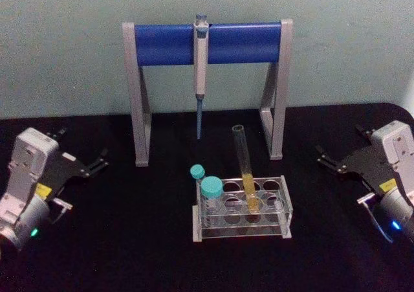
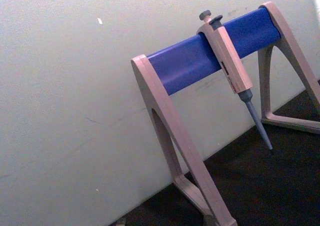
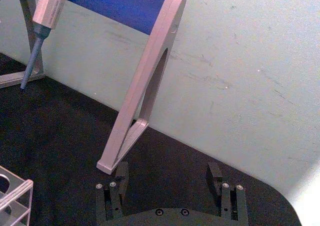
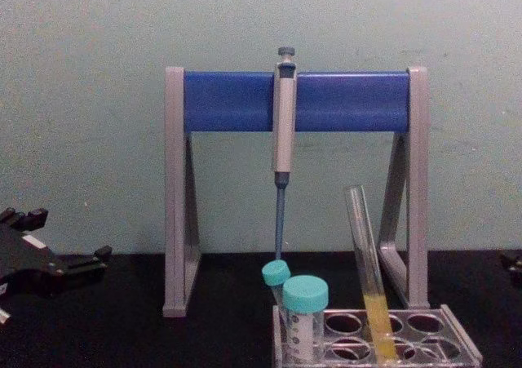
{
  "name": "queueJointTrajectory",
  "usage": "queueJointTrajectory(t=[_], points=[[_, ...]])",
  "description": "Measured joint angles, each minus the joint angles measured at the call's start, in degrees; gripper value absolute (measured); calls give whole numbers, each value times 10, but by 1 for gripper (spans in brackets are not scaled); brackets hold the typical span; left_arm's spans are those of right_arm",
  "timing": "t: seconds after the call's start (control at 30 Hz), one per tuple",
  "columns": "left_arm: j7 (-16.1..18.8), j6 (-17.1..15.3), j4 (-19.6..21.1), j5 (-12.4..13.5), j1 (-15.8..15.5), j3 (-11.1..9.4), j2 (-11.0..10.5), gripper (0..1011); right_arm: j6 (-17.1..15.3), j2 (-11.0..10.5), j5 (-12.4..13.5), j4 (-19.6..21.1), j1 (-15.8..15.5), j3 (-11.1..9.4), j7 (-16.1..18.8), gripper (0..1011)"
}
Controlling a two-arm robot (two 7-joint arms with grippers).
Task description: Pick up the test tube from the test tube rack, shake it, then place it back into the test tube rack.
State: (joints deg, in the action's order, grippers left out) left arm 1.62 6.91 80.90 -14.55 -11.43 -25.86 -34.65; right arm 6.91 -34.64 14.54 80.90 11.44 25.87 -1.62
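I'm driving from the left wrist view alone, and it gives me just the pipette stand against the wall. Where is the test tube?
Observer: The test tube stands in the test tube rack, in front of the pipette stand. It leans, with its top tipped to the left.
Operator: Is anything else in the rack?
Observer: Two teal-capped tubes stand at its left end, apart from the test tube.
Operator: And the grippers?
Observer: The left gripper sits open well to the rack's left, and the right gripper sits open well to its right. Neither holds anything.
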Motion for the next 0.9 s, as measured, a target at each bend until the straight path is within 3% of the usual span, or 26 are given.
queueJointTrajectory(t=[0.9], points=[[0, 0, 0, 0, 0, 0, 0, 1001, 0, 0, 0, 0, 0, 0, 0, 1000]])
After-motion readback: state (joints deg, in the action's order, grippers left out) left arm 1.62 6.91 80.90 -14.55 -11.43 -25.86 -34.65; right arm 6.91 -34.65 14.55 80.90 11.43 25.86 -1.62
